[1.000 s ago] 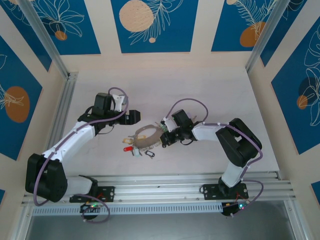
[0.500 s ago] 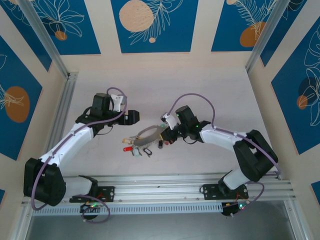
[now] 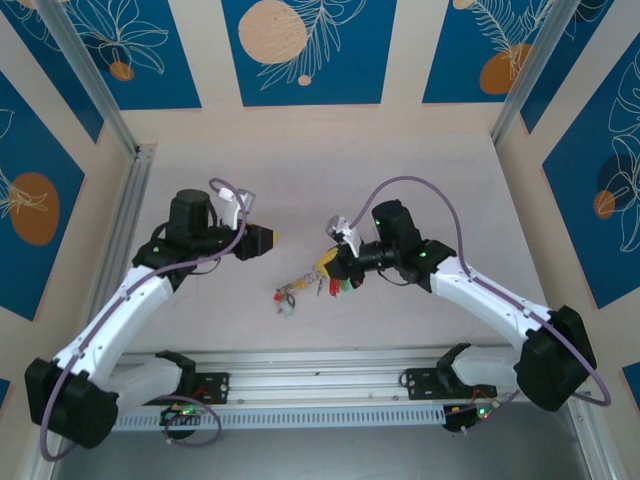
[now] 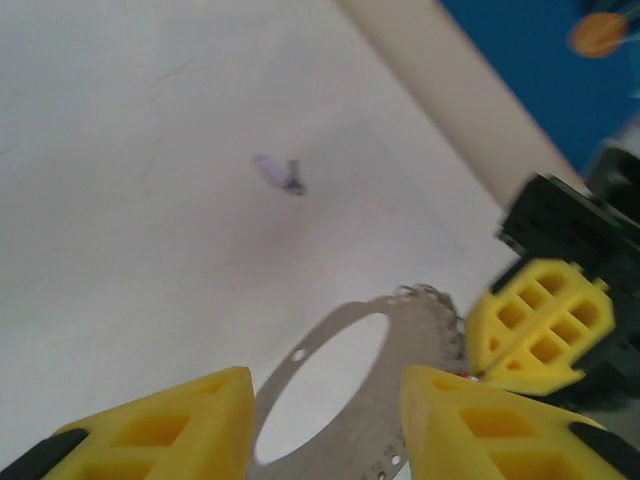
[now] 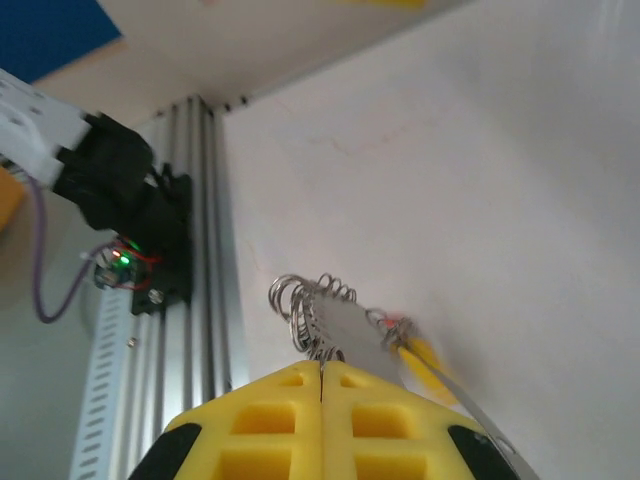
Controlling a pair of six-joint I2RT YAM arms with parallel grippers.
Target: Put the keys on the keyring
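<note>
Aluminium rail [image 3: 330, 365]: nearside of the keyring, along the near edge of the desk [image 3: 400, 180]; carries both arm bases.

Keyring [image 4: 360, 432]: thin grey metal loop, pinched at its upper edge and hanging tilted over the middle of the desk. Whether the low end touches the surface is not discernible. Strung with keys [image 3: 333, 285]: red, green and yellow heads bunched just beside the pinch point, small wire coils crowded next to them.

Right gripper [image 5: 322, 385]: directly on the keyring, reaching in from its right side. Fingers pressed together, clamped on the grey band.

Left gripper [image 3: 264, 239]: to the left of the keyring, near but not touching. Fingers [image 4: 165, 432] spread apart, holding nothing, aimed at the loop and framing its opening.

Lilac key [image 4: 278, 174]: pale; lies flat on the desk beyond the keyring as viewed from the left wrist, well apart from it and from both grippers. Not on the ring.

Blue leaf-print panels [image 3: 308, 50]: farthest from the keyring, along the back wall.

Progress, as a judgement: largely done, with most coloured keys strung. Left over: at least the lilac key, to be picked up, most likely with the free left gripper, and threaded onto the loop steadied by the right gripper.
</note>
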